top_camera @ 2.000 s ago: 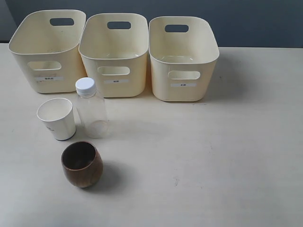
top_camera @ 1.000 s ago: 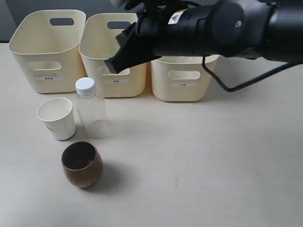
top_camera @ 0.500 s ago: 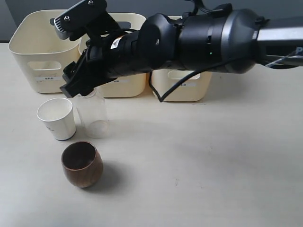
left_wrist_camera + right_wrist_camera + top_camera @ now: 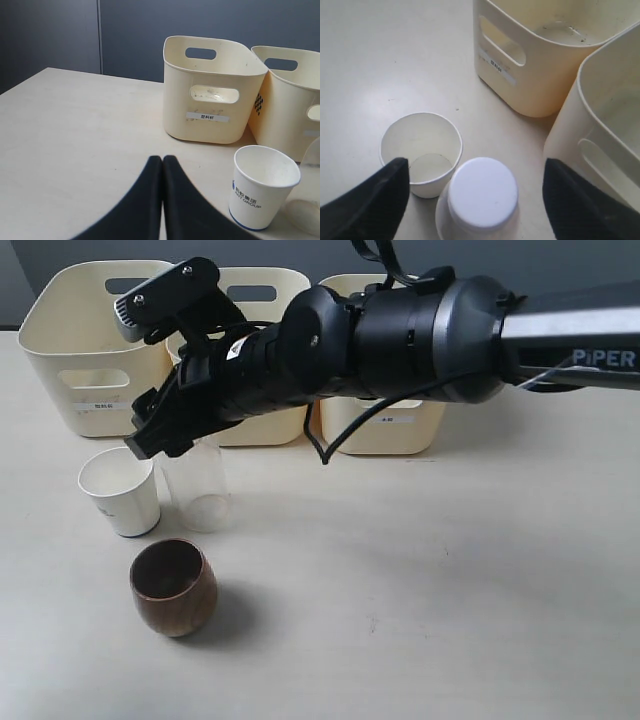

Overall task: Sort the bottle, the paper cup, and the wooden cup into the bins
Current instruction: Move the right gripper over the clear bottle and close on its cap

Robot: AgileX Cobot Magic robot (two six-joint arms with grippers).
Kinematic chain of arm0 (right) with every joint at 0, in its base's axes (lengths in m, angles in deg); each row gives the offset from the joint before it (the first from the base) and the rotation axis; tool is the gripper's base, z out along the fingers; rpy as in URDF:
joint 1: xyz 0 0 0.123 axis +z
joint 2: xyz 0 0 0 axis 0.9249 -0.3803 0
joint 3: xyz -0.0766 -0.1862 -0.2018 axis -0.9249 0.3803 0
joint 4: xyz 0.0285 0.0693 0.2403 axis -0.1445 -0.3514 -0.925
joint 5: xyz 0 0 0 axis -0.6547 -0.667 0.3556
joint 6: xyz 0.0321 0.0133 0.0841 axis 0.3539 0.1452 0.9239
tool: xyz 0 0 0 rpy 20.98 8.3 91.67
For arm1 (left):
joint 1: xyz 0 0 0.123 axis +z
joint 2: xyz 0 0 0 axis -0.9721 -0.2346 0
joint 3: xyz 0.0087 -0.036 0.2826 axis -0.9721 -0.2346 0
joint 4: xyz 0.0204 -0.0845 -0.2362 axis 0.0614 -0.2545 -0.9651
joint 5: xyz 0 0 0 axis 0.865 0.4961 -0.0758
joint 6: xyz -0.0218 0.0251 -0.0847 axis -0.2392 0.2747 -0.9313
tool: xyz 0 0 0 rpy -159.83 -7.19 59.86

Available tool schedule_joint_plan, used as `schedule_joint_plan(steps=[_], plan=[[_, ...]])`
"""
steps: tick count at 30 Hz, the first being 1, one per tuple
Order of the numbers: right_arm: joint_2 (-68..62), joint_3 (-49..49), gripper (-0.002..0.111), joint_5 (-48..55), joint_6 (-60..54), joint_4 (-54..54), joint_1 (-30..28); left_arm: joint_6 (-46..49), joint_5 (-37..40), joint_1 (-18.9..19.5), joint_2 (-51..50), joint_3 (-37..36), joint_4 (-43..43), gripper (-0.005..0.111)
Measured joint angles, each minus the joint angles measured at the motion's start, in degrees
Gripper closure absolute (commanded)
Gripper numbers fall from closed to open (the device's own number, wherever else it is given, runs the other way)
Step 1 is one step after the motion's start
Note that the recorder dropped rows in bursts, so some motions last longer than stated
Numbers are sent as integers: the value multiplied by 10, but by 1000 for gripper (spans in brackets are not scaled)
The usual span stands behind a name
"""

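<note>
The clear bottle [image 4: 196, 490] stands upright to the right of the white paper cup [image 4: 120, 492], in front of the bins. Its white cap [image 4: 482, 192] lies directly under my right gripper [image 4: 480, 202]. That gripper is open, one finger on each side of the cap and not touching it. In the exterior view this gripper [image 4: 168, 438] hides the cap. The paper cup [image 4: 421, 150] stands beside the bottle. The dark wooden cup [image 4: 173, 587] sits nearer the front. My left gripper [image 4: 162, 160] is shut and empty, low over the table, short of the paper cup [image 4: 262, 187].
Three cream bins line the back: left [image 4: 65, 370], middle [image 4: 262, 425], right [image 4: 400, 430]. My right arm [image 4: 400, 335] crosses in front of the middle and right bins. The left bin [image 4: 212, 95] shows a label in the left wrist view.
My right arm came into view from the upper right, swept left across the bins and lowered over the bottle. The bottle and both cups have not moved.
</note>
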Motion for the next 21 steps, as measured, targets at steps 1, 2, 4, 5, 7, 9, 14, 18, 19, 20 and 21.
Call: schedule_joint_plan(steps=[1,2,4,5,7,9,14,18,19,20,21], plan=[[0,0,37,0,0,-1,0,0,0,0,0,0,0,107],[0,0,37,0,0,-1,0,0,0,0,0,0,0,107],[0,0,37,-3,0,-1,0,0,0,0,0,0,0,107],[0,0,37,-14,0,-1,0,0,0,0,0,0,0,107],[0,0,37,-22,0,-2,0,0,0,0,0,0,0,107],[-4,0,37,-22,0,-3,0,0,0,0,0,0,0,107],[-21,0,37,-33,0,-3,0,0,0,0,0,0,0,107],[-32,0,37,-35,0,-3,0,0,0,0,0,0,0,107],[-33,0,38,-35,0,-3,0,0,0,0,0,0,0,107],[-34,0,37,-37,0,-3,0,0,0,0,0,0,0,107],[-35,0,38,-39,0,-3,0,0,0,0,0,0,0,107]])
